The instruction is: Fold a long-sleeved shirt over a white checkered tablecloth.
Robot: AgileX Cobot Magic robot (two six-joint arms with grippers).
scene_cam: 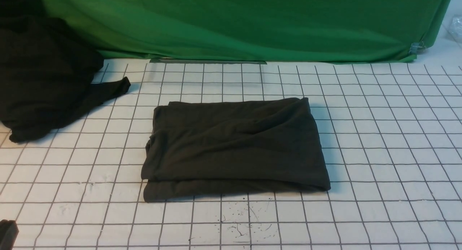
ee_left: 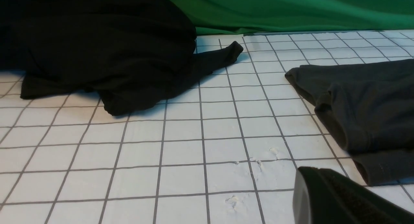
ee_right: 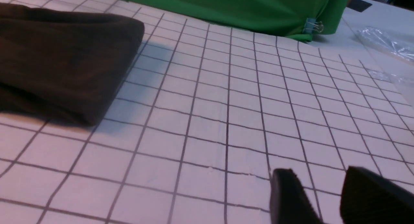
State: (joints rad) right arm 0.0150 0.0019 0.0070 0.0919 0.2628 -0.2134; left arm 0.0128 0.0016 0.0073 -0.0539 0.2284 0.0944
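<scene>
the long-sleeved shirt (scene_cam: 234,149) lies folded mid white checkered tablecloth (scene_cam: 379,152). right gripper (ee_right: 323,198) fingers parted, empty. left gripper (ee_left: 339,198) barely visible; its fingers are shut, empty.

Behind your work surface hangs a plain green fabric backdrop (scene_cam: 252,22), creased in long diagonal folds. At the backdrop's right end, 1 metal binder clip (scene_cam: 417,47) pinches its lower corner. Beyond that clip you see crinkled clear plastic sheeting (ee_right: 385,43) on a pale surface.

folded long-sleeved shirt (scene_cam: 234,149), white checkered tablecloth (scene_cam: 379,152)
</scene>
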